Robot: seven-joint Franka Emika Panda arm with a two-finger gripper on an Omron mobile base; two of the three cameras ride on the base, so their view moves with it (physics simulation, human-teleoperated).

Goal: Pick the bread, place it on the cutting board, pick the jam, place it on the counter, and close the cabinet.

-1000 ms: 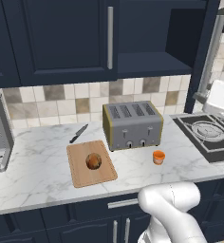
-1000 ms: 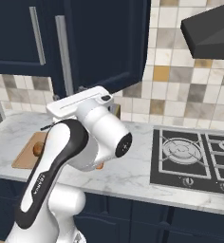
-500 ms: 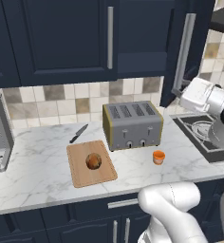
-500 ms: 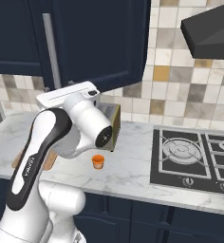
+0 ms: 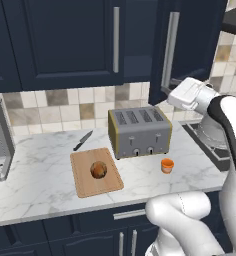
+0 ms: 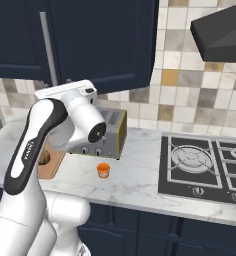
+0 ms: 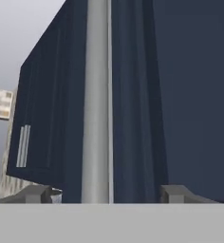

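Left base view — cabinet [image 5: 190, 45] door swung nearer shut.

The cabinet [image 7: 180, 95] door's silver bar handle [image 7: 97, 104] rises between the spread fingers [image 7: 35, 193].
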